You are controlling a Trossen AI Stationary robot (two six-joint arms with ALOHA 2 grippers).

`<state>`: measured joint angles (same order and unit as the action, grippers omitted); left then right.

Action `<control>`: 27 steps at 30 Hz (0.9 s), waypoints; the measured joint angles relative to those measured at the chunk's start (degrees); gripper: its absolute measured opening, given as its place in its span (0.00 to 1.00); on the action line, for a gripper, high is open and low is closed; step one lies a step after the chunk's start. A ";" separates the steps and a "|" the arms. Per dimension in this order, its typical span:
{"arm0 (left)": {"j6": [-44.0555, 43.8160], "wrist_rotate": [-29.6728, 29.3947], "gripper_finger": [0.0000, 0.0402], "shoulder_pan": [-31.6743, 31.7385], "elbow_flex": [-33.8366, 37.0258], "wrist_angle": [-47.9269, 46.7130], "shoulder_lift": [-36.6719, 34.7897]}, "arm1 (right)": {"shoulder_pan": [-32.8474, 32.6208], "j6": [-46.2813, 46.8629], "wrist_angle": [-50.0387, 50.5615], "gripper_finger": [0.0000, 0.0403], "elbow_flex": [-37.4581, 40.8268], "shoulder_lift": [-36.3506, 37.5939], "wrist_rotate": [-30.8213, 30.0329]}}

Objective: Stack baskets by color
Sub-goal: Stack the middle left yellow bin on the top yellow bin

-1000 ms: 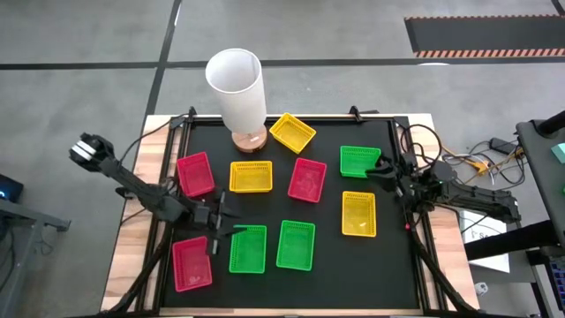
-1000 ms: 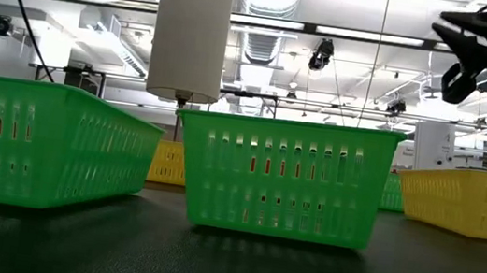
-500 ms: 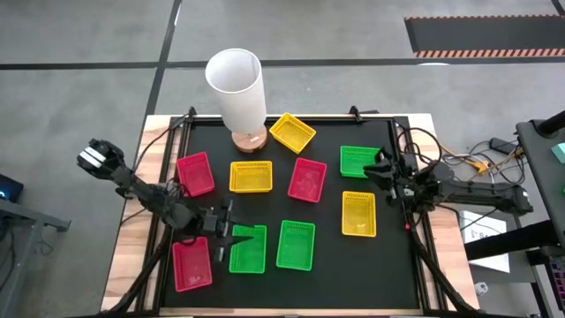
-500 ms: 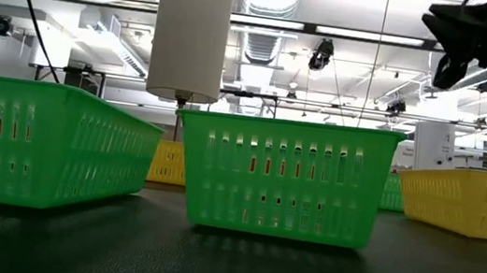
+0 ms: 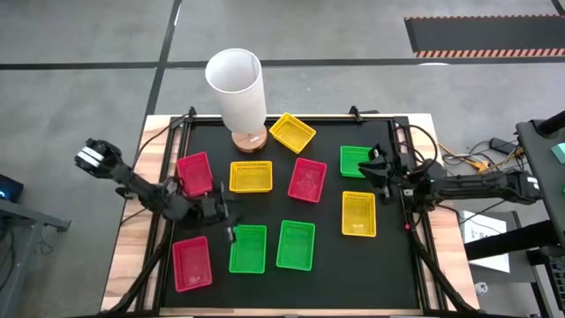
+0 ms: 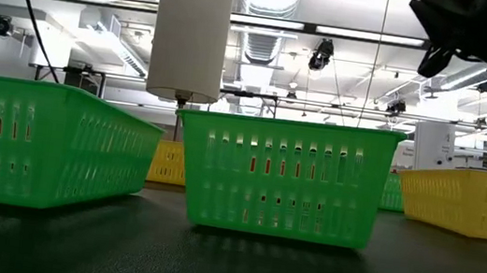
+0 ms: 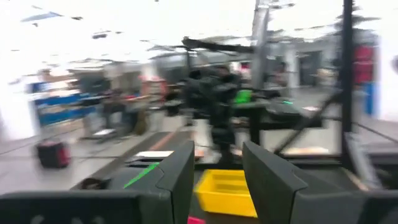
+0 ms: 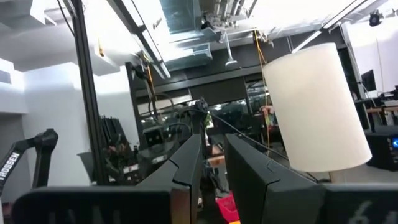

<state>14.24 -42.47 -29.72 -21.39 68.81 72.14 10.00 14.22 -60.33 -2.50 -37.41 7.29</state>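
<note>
- Across the black mat (image 5: 322, 269), nine baskets lie singly, none stacked.
- Left gripper (image 5: 226, 215), fingers spread and empty, hovers beside a red basket (image 5: 195, 173).
- Right gripper (image 5: 371, 168), fingers slightly apart, hovers over a green basket (image 5: 353, 159).

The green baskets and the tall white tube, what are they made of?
The green baskets look like shiny molded plastic: thin walls with rows of slots. The white tube looks like matte paper or card, hollow at the top; hard to be sure. Its base looks wooden.
</note>
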 joint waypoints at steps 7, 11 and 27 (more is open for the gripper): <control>6.13 -2.48 0.30 1.67 0.04 -0.28 -3.77 | 0.00 -0.46 -0.95 0.16 -4.04 -7.10 0.53; 13.26 -2.55 0.30 1.63 0.07 -0.30 -5.72 | 0.00 -3.87 3.13 0.16 -9.47 -12.10 0.74; 21.39 -2.42 0.30 1.59 -0.11 -0.30 -9.79 | -2.16 -16.93 18.16 0.16 -29.92 -31.19 6.62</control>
<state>35.63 -44.89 -28.13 -21.49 68.52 62.35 7.84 -2.71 -42.17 -32.42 -68.61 13.91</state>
